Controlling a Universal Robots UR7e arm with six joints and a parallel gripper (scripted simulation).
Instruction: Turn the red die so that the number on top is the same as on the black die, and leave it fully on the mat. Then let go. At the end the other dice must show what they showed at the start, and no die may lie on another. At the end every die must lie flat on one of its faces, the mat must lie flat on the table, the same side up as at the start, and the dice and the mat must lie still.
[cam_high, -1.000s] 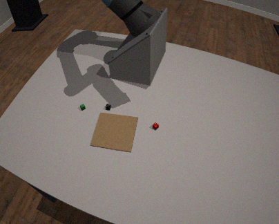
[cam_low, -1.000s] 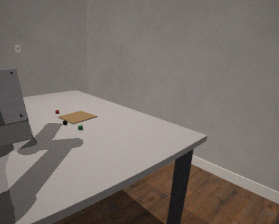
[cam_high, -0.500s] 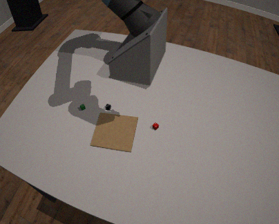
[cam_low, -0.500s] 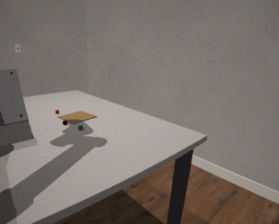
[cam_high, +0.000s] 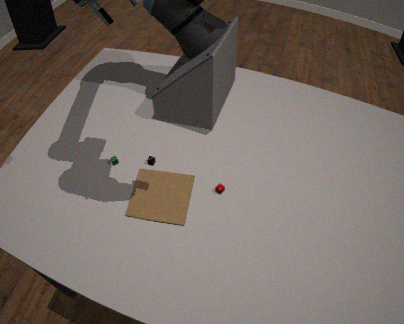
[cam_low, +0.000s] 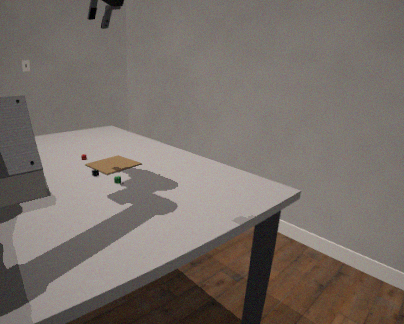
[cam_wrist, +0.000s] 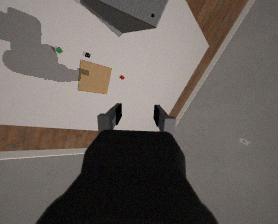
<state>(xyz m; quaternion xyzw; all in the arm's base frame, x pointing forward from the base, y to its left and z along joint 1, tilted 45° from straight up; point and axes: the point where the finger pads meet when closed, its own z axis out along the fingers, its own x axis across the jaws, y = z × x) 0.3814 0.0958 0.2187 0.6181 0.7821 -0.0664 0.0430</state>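
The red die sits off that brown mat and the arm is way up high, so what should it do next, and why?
Probably bring the gripper down over the red die. Its jaws stand open with nothing between them, high above the table, while the red die lies on the bare table beside the mat, apart from the black die and the green die.
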